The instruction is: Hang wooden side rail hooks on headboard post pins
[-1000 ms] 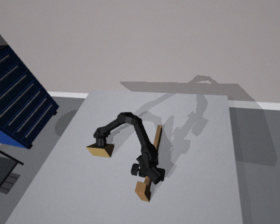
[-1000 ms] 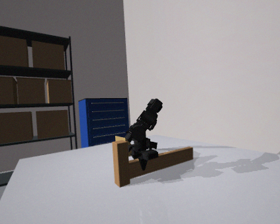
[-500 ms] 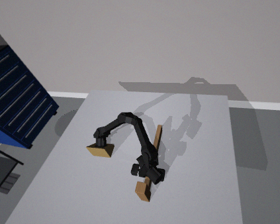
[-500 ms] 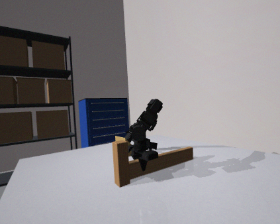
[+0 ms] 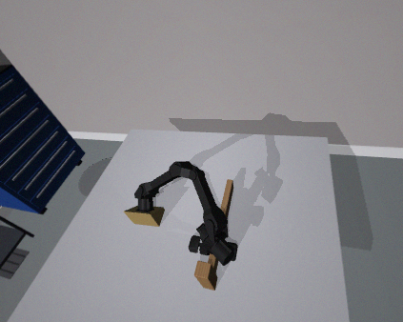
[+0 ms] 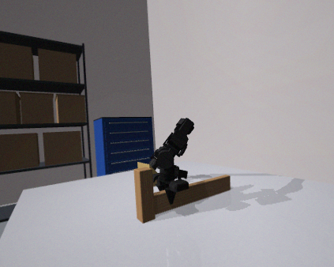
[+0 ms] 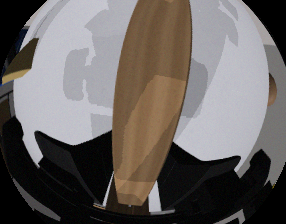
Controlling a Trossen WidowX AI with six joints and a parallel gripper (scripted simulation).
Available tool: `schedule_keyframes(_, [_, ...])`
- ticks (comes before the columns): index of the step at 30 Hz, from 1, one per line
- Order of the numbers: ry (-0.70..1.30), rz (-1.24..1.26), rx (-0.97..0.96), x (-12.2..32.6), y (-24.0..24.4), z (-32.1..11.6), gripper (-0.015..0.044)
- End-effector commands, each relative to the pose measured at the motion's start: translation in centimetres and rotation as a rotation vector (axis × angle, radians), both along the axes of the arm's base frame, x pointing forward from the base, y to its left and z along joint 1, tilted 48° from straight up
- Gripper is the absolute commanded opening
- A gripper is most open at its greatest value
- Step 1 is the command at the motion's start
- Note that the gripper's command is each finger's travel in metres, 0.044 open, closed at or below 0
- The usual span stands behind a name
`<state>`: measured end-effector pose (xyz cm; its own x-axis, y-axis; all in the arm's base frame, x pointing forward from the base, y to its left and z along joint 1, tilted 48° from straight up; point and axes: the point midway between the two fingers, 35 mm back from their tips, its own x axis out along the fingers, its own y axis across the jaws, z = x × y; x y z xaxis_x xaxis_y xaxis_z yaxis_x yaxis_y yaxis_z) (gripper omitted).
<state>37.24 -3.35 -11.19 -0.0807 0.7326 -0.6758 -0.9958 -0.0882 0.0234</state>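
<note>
The wooden side rail point(image 5: 229, 192) point(image 6: 210, 186) point(image 7: 151, 65) runs along the table from the post, its far end on the table. The headboard post point(image 5: 205, 275) point(image 6: 144, 195) stands upright; the rail's near end meets it, or lies very close, low on its face. My gripper point(image 5: 212, 248) point(image 6: 167, 191) point(image 7: 139, 132) is shut on the rail near the post, one finger on each side. The steel hooks, the slot and its pins are hidden, so I cannot tell whether the hooks sit on the pins.
The arm's base block point(image 5: 145, 217) stands on the table point(image 5: 130, 267) point(image 6: 88, 229), left of the rail in the top view. A blue drawer cabinet point(image 5: 27, 138) point(image 6: 127, 144) stands beyond the table. Shelving with boxes point(image 6: 14, 150) is at the left in the exterior view.
</note>
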Motion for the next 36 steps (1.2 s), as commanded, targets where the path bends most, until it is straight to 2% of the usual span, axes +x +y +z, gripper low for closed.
schedule_keyframes(1, [0.000,-0.005,-0.004,0.0,-0.1,-0.1,0.0000])
schedule_keyframes(15, [0.000,-0.005,-0.004,0.0,0.0,-0.3,0.0000])
schedule_keyframes(27, [0.001,-0.002,0.000,-0.1,0.0,-0.1,0.0315])
schedule_keyframes(31, [0.001,-0.004,-0.004,0.2,-2.0,1.7,0.0420])
schedule_keyframes(32, [0.001,-0.004,-0.005,0.2,-2.5,2.2,0.0440])
schedule_keyframes(36, [0.001,-0.005,-0.006,0.2,-3.0,2.6,0.0440])
